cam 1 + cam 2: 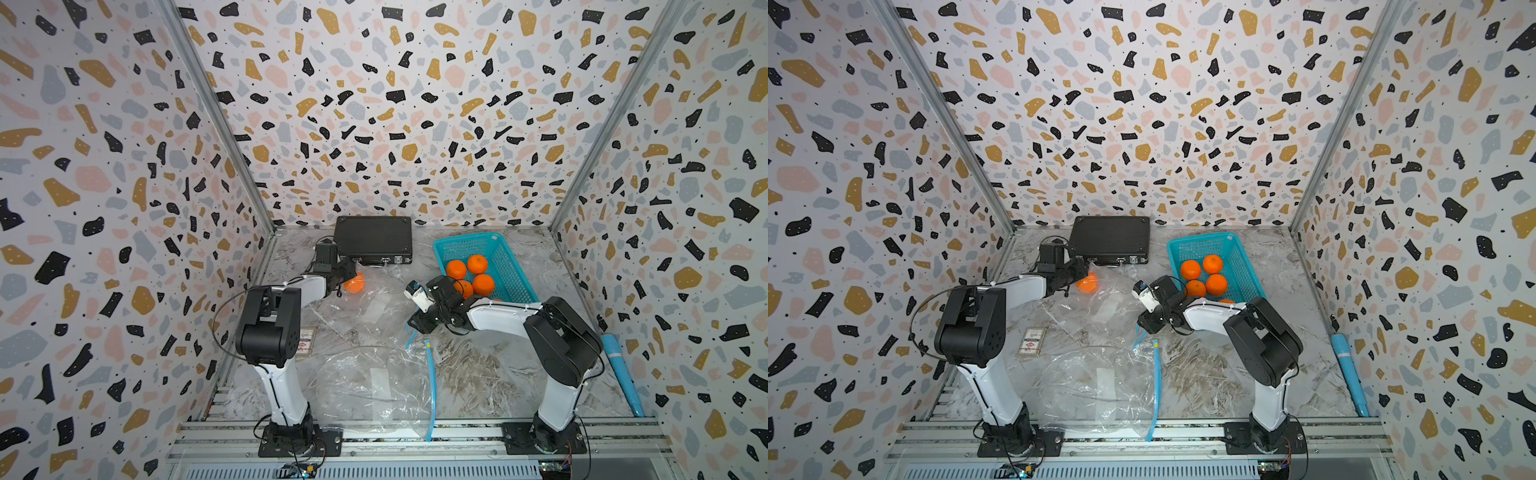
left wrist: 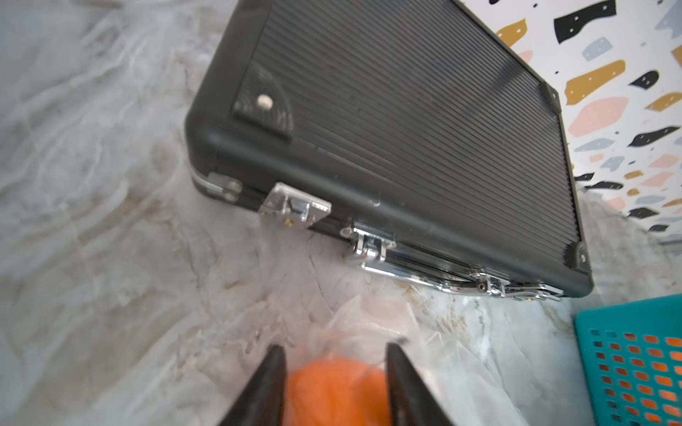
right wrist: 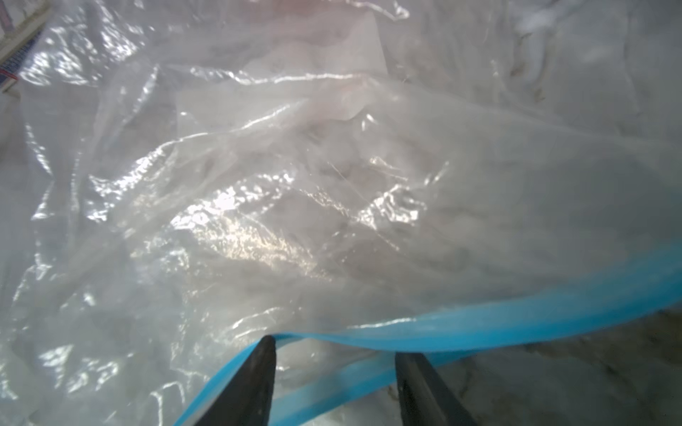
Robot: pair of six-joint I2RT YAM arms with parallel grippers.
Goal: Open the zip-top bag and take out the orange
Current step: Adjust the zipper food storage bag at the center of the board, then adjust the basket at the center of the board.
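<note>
left of centre in both top views, my left end effector (image 2: 335,346) straddles the bright round orange (image 2: 336,391), which lies behind the film of the clear plastic zip-top bag (image 1: 374,305) on the marbled counter (image 1: 478,374), just below the black ribbed case (image 1: 372,237). its fingers stand partly apart at the fruit's sides; whether they press it i cannot tell. my right end effector (image 3: 335,347), near centre frame, gapes open, the bag's blue zip strip (image 3: 479,324) passing loose between its fingers. by my reading the opening step is in hand: next, pinch that strip and draw the mouth apart while the left steadies the fruit.
</note>
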